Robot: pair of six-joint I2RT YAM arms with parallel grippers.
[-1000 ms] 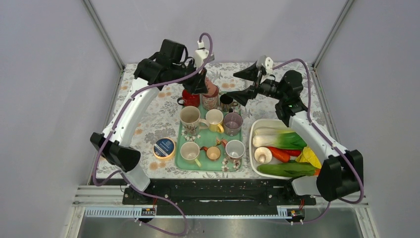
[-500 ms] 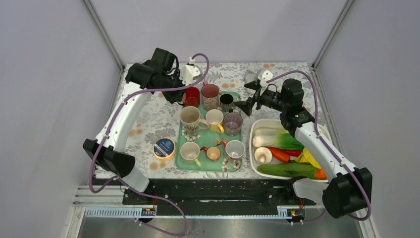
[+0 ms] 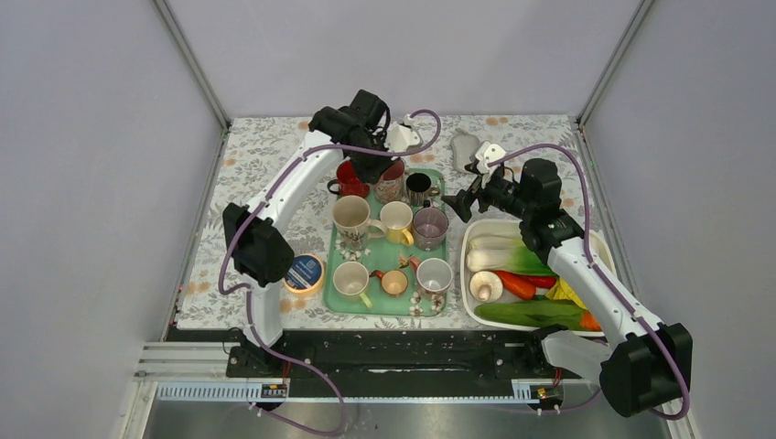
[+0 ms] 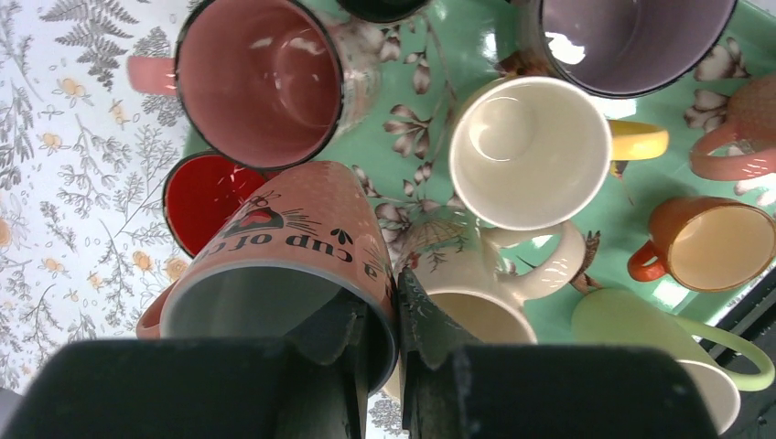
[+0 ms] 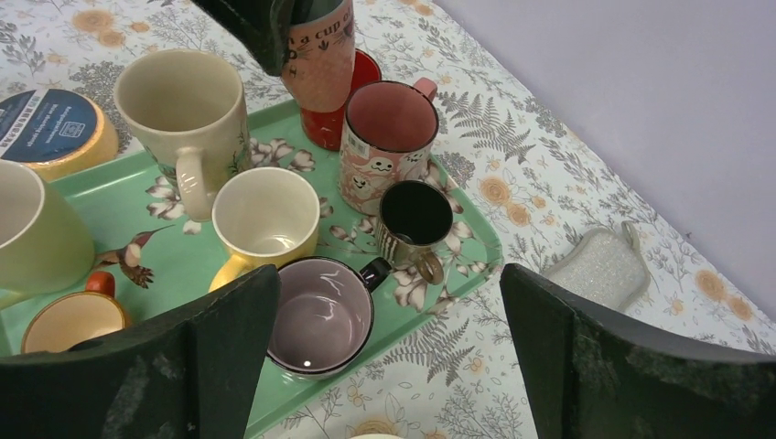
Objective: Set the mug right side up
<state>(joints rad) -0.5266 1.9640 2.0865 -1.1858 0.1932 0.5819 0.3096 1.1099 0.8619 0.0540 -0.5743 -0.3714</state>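
A salmon-pink ceramic mug with black lettering (image 4: 293, 233) hangs just above a red mug (image 4: 206, 197) by the green tray's (image 5: 110, 197) far edge. Its long axis is near vertical, mouth up. The left end effector (image 4: 382, 315) is clamped on its rim. The right end effector (image 5: 389, 274) is spread wide, holding nothing.

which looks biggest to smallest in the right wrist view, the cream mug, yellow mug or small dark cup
1. cream mug
2. yellow mug
3. small dark cup
None sits much nearer the camera than the others, so the order seems safe.
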